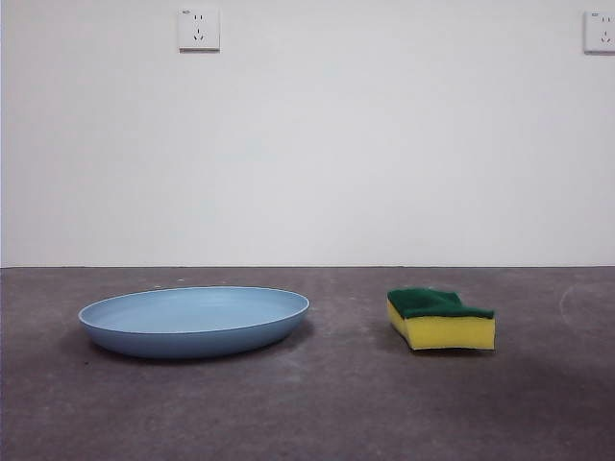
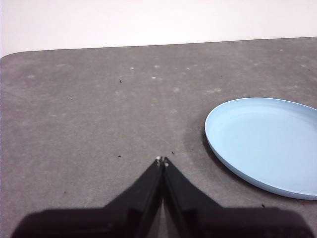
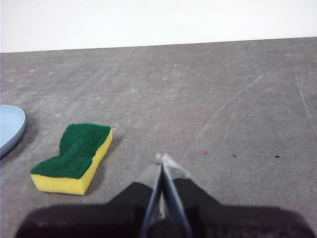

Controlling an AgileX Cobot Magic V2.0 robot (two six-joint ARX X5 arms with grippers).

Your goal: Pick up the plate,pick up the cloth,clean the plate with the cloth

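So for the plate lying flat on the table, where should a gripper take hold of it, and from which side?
Probably at the rim. The plate lies flat, wide and shallow, far too broad to span, but its edge flares up off the table, leaving room for one jaw under and one over. The left gripper, jaws shut now, sits beside it, so it would approach from that near side, low.

A plain white wall [image 1: 384, 144] stands behind the gray table [image 1: 336, 403]. Two white wall sockets, one far left [image 1: 198, 29], one far right [image 1: 600, 32].
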